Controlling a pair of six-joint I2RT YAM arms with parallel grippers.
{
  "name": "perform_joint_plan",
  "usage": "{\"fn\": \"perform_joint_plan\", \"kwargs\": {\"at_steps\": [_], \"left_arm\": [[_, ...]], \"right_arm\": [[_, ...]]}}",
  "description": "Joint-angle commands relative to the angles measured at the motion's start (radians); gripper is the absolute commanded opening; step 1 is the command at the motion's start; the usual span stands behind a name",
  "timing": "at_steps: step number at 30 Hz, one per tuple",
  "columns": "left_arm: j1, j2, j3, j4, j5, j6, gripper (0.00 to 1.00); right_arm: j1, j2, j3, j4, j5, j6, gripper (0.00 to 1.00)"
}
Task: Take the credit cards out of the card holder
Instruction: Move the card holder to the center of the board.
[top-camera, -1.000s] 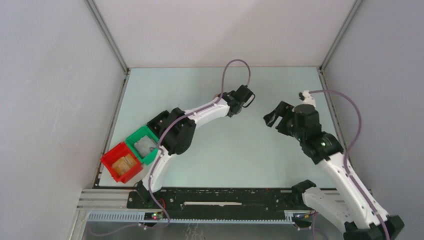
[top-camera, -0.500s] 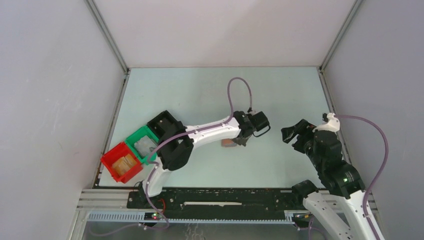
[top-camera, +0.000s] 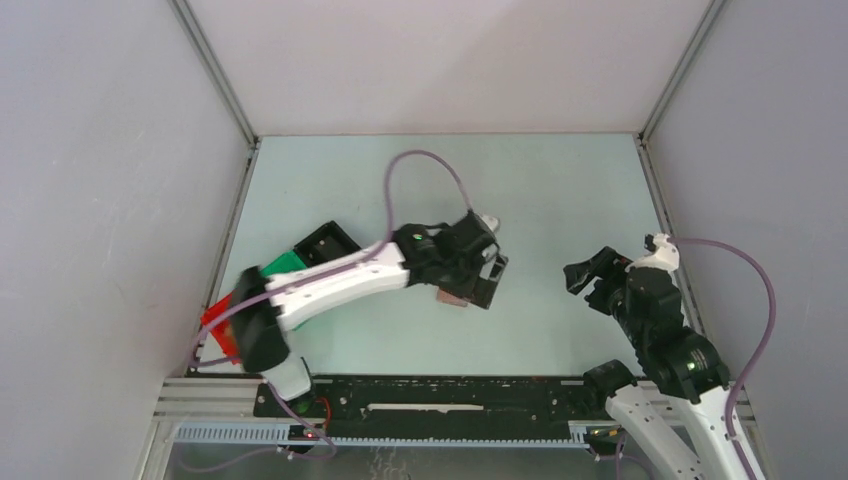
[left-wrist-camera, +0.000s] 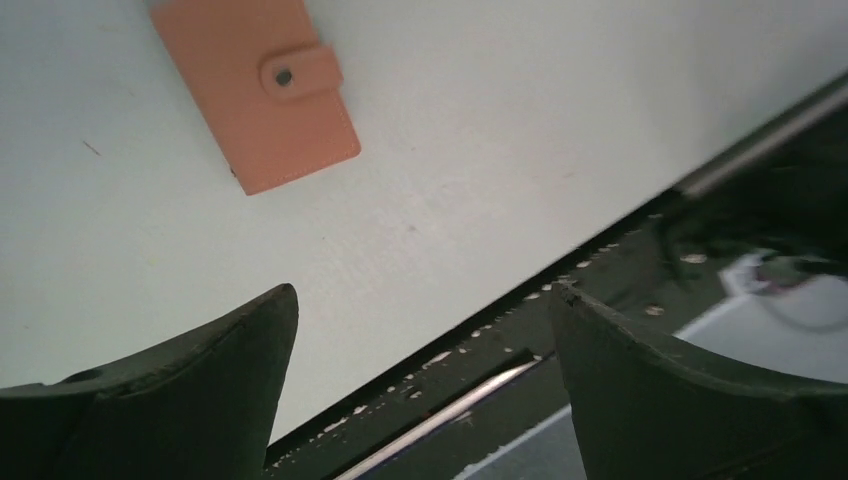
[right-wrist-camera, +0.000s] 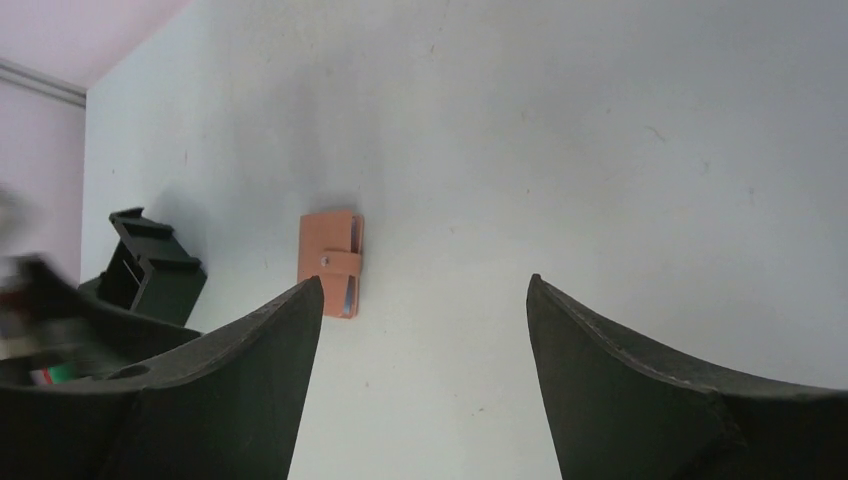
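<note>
The card holder (top-camera: 452, 298), a small tan-brown wallet, lies closed on the table with its tab snapped across. In the left wrist view the card holder (left-wrist-camera: 255, 90) sits at the upper left, well apart from my open left gripper (left-wrist-camera: 422, 290), which has nothing between its fingers. From above, the left gripper (top-camera: 483, 285) hovers just right of the holder and partly covers it. My right gripper (top-camera: 585, 283) stands open further right. In the right wrist view the card holder (right-wrist-camera: 330, 262) lies beyond the open right gripper (right-wrist-camera: 425, 280). The credit cards stay hidden inside, except for a thin blue-grey sliver (right-wrist-camera: 347, 294).
A black bin (top-camera: 322, 243), a green bin (top-camera: 278, 266) and a red bin (top-camera: 218, 322) stand at the table's left, partly behind my left arm. The black bin (right-wrist-camera: 150, 265) also shows left of the holder. The black rail (top-camera: 440, 395) runs along the near edge.
My left gripper carried the holder toward the near middle, opened and let it go; it now lies on the table. The right arm drew back toward the near right.
</note>
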Motion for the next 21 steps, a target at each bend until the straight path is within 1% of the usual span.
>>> {"fn": "perform_joint_plan", "kwargs": {"at_steps": [1, 3, 4, 7, 9, 11, 13, 16, 19, 21], "left_arm": [[0.098, -0.243, -0.077, 0.114, 0.057, 0.005, 1.0], [0.167, -0.316, -0.137, 0.164, 0.059, -0.019, 0.99], [0.199, -0.346, -0.18, 0.188, 0.062, -0.023, 0.99], [0.262, -0.38, -0.249, 0.216, 0.034, 0.001, 0.99], [0.274, -0.374, -0.28, 0.224, -0.006, 0.031, 0.98], [0.277, -0.364, -0.315, 0.245, -0.047, 0.026, 0.97], [0.292, -0.345, -0.323, 0.251, -0.008, 0.014, 0.97], [0.335, -0.311, -0.327, 0.232, 0.059, -0.016, 0.97], [0.389, -0.314, -0.387, 0.274, 0.122, -0.059, 0.97], [0.414, -0.325, -0.43, 0.314, 0.169, -0.083, 0.96]], "right_arm": [[-0.002, 0.092, -0.016, 0.108, -0.12, 0.018, 0.83], [0.023, 0.167, -0.013, 0.174, -0.213, -0.001, 0.8], [0.048, 0.215, -0.006, 0.186, -0.219, 0.002, 0.8], [0.173, 0.405, 0.048, 0.181, -0.156, 0.009, 0.78], [0.267, 0.55, 0.106, 0.169, -0.118, 0.009, 0.76], [0.344, 0.69, 0.161, 0.178, -0.091, 0.007, 0.74], [0.396, 0.814, 0.21, 0.207, -0.068, -0.013, 0.7], [0.427, 0.981, 0.297, 0.218, -0.045, -0.044, 0.62], [0.451, 1.134, 0.393, 0.189, -0.011, -0.049, 0.61], [0.462, 1.202, 0.436, 0.186, -0.006, -0.046, 0.61]]}}
